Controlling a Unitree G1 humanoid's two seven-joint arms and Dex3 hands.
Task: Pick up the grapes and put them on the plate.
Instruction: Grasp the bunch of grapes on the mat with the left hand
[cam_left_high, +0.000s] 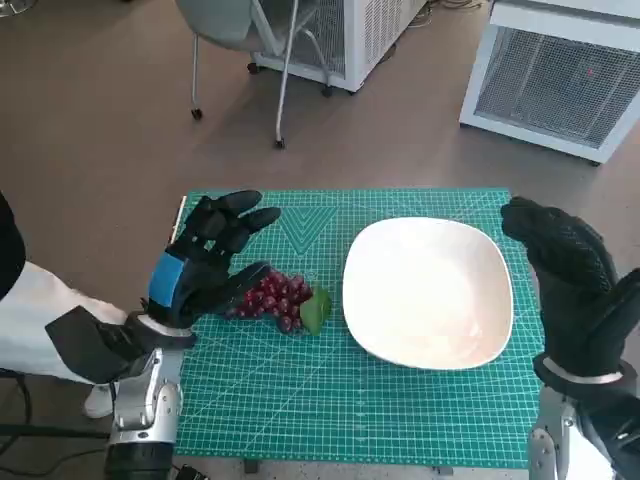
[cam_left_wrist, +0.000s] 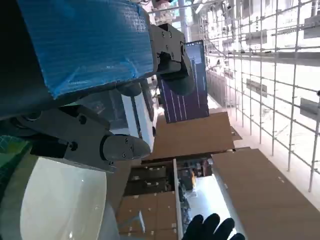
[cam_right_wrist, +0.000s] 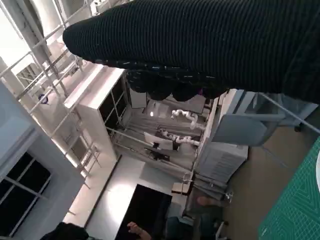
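Head view: grapes (cam_left_high: 275, 299) on green mat (cam_left_high: 330, 420), just left of white plate (cam_left_high: 428, 290), left hand (cam_left_high: 205, 262) beside them, fingers apart, not clasping, right hand (cam_left_high: 570, 275) raised near plate's right edge, fingers held together, left wrist view adds plate rim only, grapes unseen.

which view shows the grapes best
The head view: the grapes lie whole on the green mat, beside the left hand and left of the plate. Neither wrist view shows them.
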